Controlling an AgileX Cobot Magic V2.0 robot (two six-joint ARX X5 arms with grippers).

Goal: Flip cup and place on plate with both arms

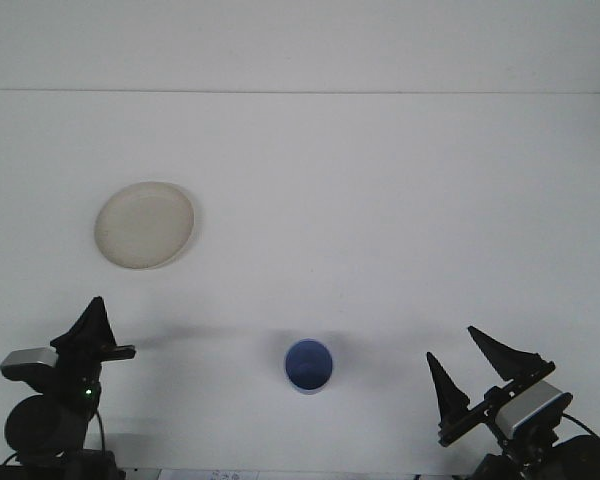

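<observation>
A blue cup (308, 366) stands on the white table near the front edge, its round face turned up toward the camera. A cream plate (144, 224) lies at the left, farther back. My right gripper (470, 370) sits low at the front right, open, its two dark fingers spread and holding nothing, well right of the cup. My left gripper (92, 335) is at the front left corner, well left of the cup and in front of the plate.
The white table (380, 200) runs back to a pale wall line. Nothing else lies on it besides the plate and the cup.
</observation>
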